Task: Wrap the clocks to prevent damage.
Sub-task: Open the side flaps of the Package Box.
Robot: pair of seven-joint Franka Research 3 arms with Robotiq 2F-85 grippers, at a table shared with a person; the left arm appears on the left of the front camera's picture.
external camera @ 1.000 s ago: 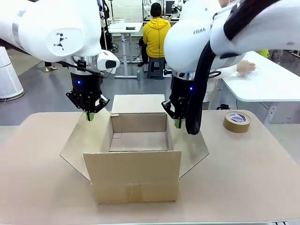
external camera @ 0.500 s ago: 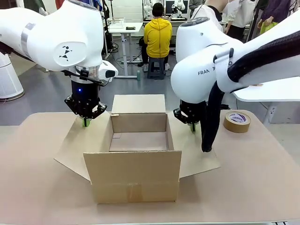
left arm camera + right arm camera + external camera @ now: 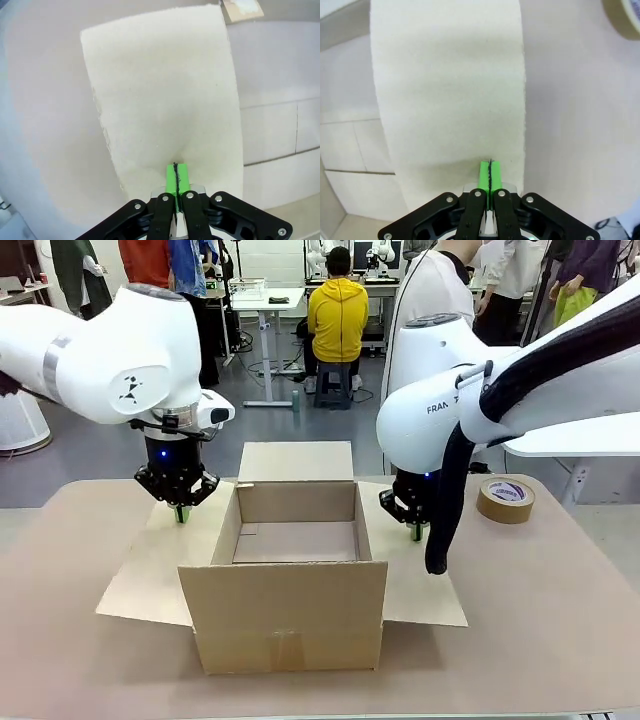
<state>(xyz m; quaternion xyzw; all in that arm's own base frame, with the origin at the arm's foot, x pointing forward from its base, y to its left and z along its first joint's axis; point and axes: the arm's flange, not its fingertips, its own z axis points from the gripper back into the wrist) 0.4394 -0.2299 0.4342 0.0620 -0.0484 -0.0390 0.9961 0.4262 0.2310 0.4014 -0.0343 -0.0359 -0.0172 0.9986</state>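
We see the left gripper (image 3: 180, 513) closed on nothing, its tip on the left flap (image 3: 145, 575) of the open cardboard box (image 3: 285, 610) at mid-table; the right gripper (image 3: 416, 532), likewise closed, meets the right flap (image 3: 425, 585); a brown tape roll (image 3: 505, 500) lies beyond, apart from the box.

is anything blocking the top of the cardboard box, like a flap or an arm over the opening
Nothing visible does. The left flap lies folded outward under the shut left end effector, the right flap under the shut right end effector, both beside the cardboard box, not over its opening.
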